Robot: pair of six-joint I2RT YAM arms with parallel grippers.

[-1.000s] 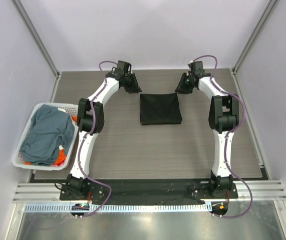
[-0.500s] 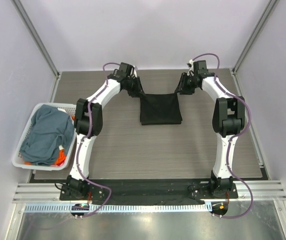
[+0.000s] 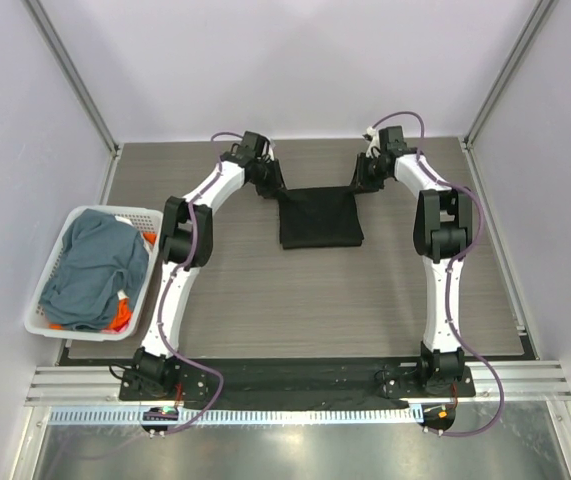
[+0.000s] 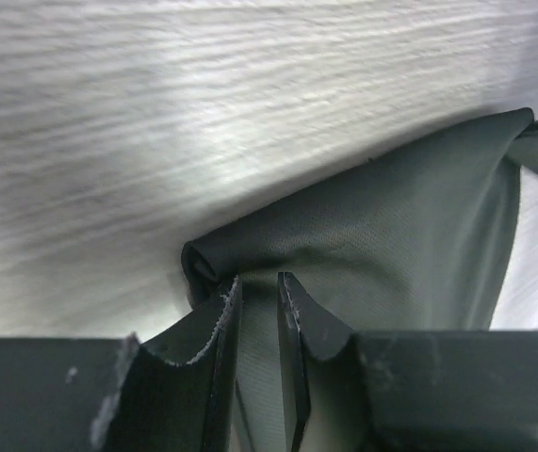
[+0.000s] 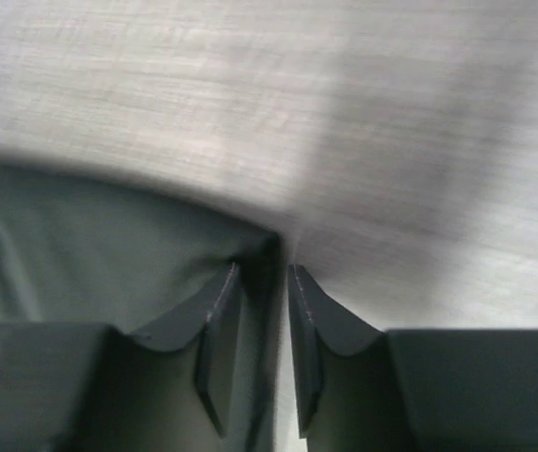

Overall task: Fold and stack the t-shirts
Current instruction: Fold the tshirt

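Black t-shirt (image 3: 320,222) is not yet pinched at its far corners, left gripper (image 4: 257,282) and right gripper (image 5: 264,273) open narrowly at the cloth; a lift and fold toward the near edge is probably called for.

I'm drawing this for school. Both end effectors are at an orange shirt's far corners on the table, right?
No, it is a black shirt, not orange. The top view shows the left end effector and right end effector at its far corners on the table.
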